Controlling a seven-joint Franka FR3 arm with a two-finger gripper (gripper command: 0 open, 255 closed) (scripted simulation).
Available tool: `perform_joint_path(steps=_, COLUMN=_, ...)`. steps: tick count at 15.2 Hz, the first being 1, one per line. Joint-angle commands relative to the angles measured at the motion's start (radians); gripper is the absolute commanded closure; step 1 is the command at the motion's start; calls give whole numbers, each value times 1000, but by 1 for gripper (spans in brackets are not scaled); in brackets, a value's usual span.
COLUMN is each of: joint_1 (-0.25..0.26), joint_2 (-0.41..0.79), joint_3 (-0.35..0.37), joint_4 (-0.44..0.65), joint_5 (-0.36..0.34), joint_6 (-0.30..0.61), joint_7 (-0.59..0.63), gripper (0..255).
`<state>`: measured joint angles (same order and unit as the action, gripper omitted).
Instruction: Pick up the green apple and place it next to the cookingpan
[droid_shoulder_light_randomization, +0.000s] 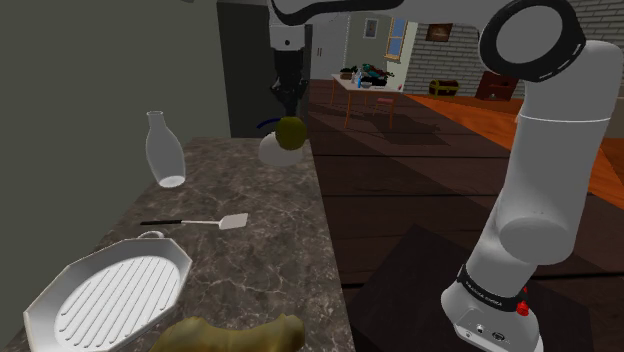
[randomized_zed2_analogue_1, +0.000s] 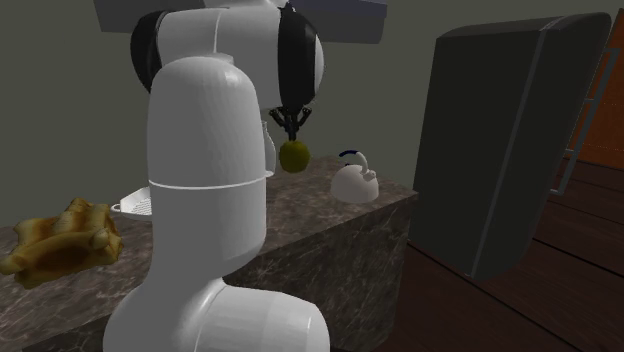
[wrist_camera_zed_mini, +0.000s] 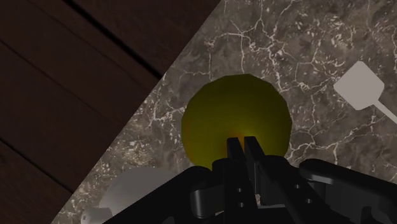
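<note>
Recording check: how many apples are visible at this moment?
1. The yellow-green apple hangs clasped in the gripper above the marble counter's far end, near the white kettle. Another may be hidden behind the arm.

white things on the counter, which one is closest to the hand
The white kettle with the dark handle: it sits right by the hand and its held apple. The bottle, spatula and grill pan lie farther off.

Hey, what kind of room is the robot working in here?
Most likely a home kitchen: a marbled counter carries a white grill pan, a spatula and a white kettle, and a tall dark fridge-like cabinet stands beside it. The fingers hold a yellow-green apple over the counter.
</note>
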<state>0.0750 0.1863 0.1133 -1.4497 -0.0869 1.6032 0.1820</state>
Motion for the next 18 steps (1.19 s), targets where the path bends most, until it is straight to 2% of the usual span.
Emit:
perform_joint_path(steps=1, joint_1=25, joint_2=-9, joint_3=17, joint_4=-12, joint_5=-1, joint_6=0, joint_7=43, gripper=255)
perform_joint_path(steps=10, joint_1=145, joint_2=-13, joint_3=100, joint_4=-16, joint_5=-7, joint_6=-15, joint_7=245, gripper=255)
perform_joint_path(steps=18, joint_1=264, joint_2=57, joint_3=172, joint_4=78, joint_5=-29, joint_6=-54, joint_7=429, gripper=255)
